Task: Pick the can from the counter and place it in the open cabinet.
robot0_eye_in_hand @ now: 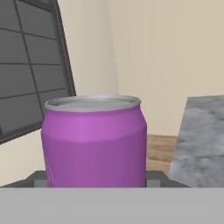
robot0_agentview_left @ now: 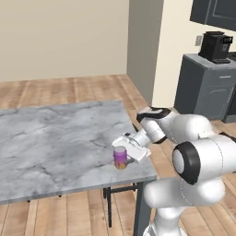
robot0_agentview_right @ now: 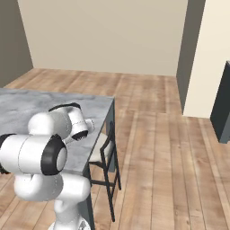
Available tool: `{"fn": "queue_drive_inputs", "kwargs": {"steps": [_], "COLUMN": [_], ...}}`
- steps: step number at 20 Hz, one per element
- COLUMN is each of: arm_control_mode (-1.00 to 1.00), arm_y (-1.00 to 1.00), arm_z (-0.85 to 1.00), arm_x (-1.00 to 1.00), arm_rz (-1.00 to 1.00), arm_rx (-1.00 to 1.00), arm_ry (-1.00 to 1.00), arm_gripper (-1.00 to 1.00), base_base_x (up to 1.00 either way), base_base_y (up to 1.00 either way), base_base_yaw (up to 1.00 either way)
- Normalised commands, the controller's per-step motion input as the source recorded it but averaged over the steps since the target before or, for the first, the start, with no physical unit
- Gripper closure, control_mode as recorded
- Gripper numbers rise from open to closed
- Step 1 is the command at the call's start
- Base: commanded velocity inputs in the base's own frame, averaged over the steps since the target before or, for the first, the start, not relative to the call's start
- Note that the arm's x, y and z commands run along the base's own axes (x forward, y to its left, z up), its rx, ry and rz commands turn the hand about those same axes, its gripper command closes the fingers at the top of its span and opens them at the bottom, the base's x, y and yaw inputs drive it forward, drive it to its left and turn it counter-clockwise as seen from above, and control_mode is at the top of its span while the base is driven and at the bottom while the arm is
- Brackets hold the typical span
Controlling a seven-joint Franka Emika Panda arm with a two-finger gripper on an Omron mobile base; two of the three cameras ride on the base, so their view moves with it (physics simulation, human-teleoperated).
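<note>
Can (robot0_agentview_left: 120, 156) is held up in the gripper, off the marble surface (robot0_agentview_left: 50, 138), near its front right corner.

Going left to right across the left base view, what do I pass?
Grey-white veined marble counter → small purple can with orange lower band → white arm's gripper → dark grey base cabinet with black coffee machine on top.
</note>
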Motion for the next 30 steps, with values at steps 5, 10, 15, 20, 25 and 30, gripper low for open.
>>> {"fn": "queue_drive_inputs", "kwargs": {"steps": [5,10,15,20,25,30], "arm_control_mode": [-1.00,-1.00,-1.00,-1.00,-1.00,-1.00], "arm_y": [-0.19,-0.22,-0.19,-0.16,-0.10,-0.10], "arm_z": [0.52,0.42,0.38,0.29,0.32,0.16], "arm_x": [-0.35,-0.38,-0.32,-0.24,-0.17,-0.11], "arm_rz": [-0.09,-0.22,-0.26,-0.27,-0.17,-0.05], "arm_rx": [0.00,0.00,0.00,-0.05,-0.10,-0.09], "arm_ry": [-0.04,-0.08,-0.02,0.00,0.00,0.06], "arm_gripper": [1.00,1.00,1.00,1.00,1.00,1.00], "base_base_x": [0.00,0.00,0.00,0.00,0.00,0.00], "base_base_y": [0.00,0.00,0.00,0.00,0.00,0.00], "base_base_yaw": [0.00,0.00,0.00,0.00,0.00,0.00]}}
